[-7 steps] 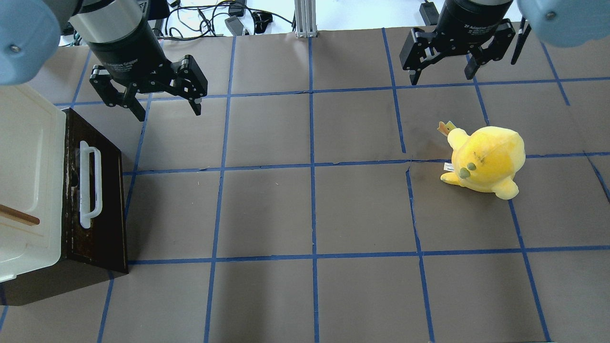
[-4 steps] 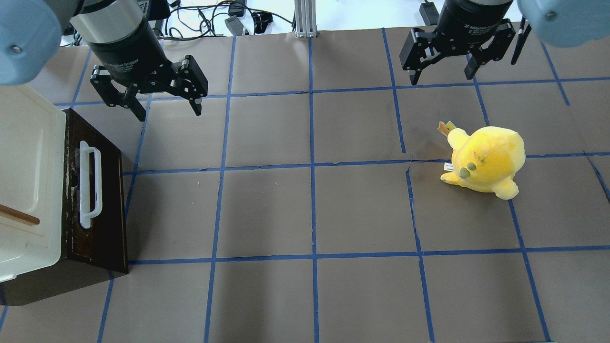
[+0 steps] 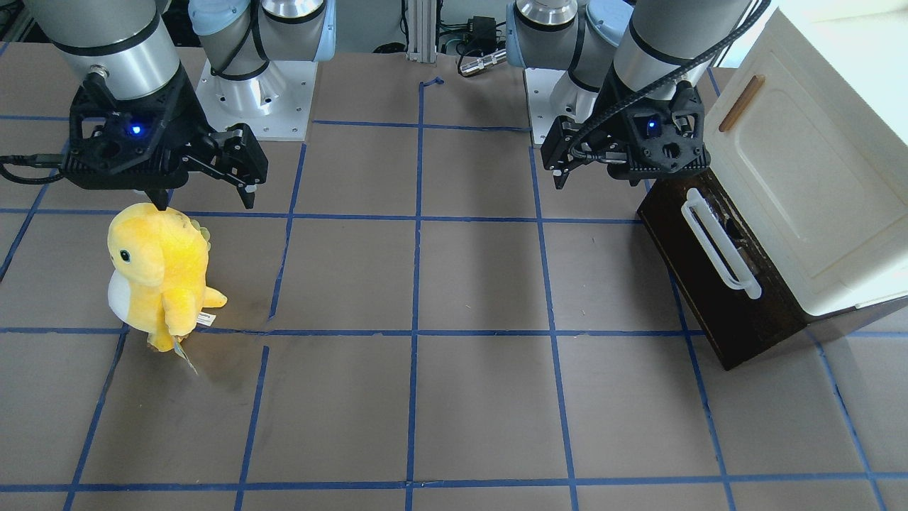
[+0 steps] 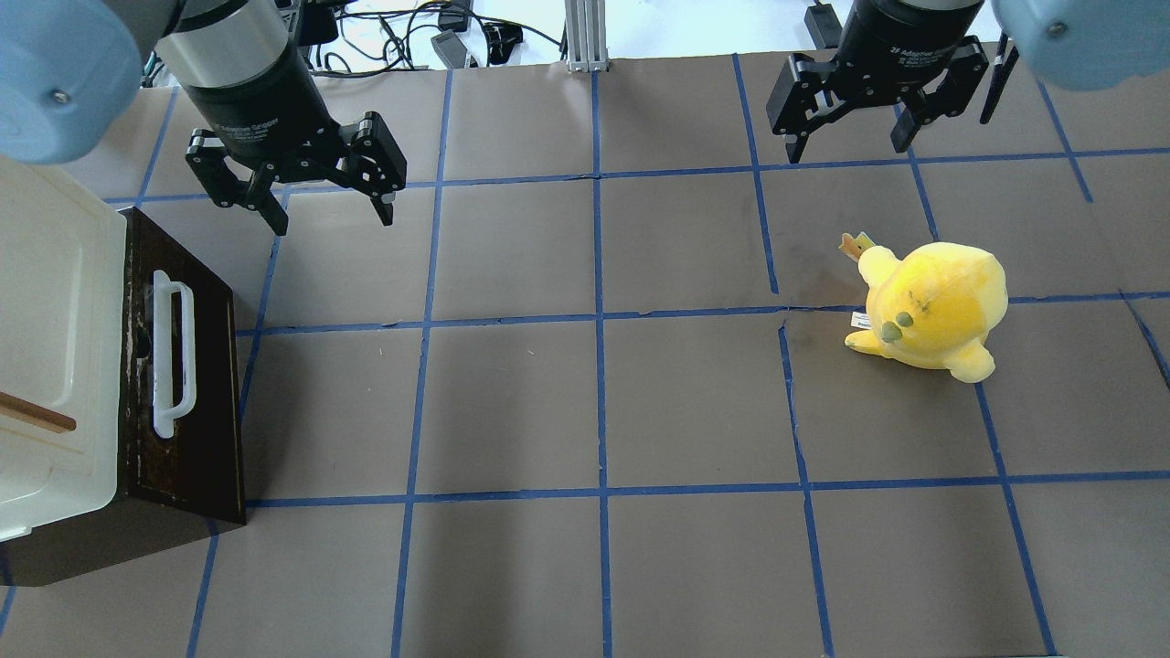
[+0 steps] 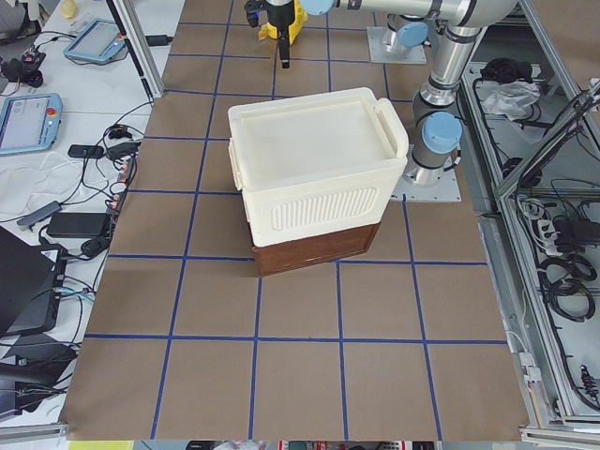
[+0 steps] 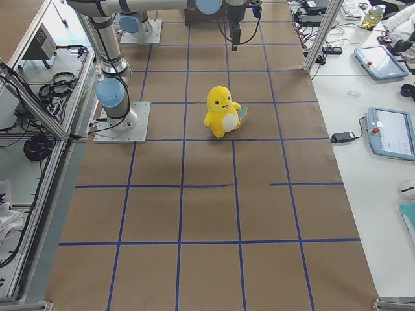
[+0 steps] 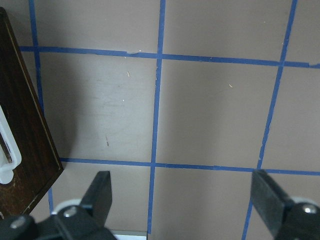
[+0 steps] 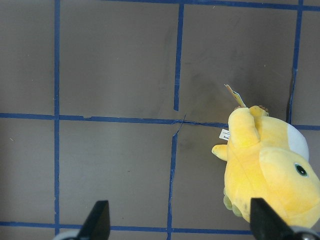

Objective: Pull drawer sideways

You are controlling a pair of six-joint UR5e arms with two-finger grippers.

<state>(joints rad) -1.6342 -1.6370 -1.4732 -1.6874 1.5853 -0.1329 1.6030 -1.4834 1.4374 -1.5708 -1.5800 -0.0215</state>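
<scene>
The drawer (image 4: 196, 393) has a dark brown front and a long white bar handle (image 4: 172, 352). It sits at the table's left under a cream cabinet (image 4: 46, 302), and its interior is hidden. It also shows in the front view (image 3: 716, 298) and at the left edge of the left wrist view (image 7: 22, 130). My left gripper (image 4: 334, 219) is open and empty, hovering behind and to the right of the drawer front, apart from the handle. It also shows in the front view (image 3: 603, 181). My right gripper (image 4: 847, 151) is open and empty at the far right.
A yellow plush toy (image 4: 932, 306) stands on the right half of the table, just in front of the right gripper, and shows in the right wrist view (image 8: 270, 170). The cream cabinet has a small wooden handle (image 3: 741, 103). Cables lie beyond the table's far edge.
My left gripper has moved slightly down, still open. The right arm, the drawer and the plush toy have not moved.
</scene>
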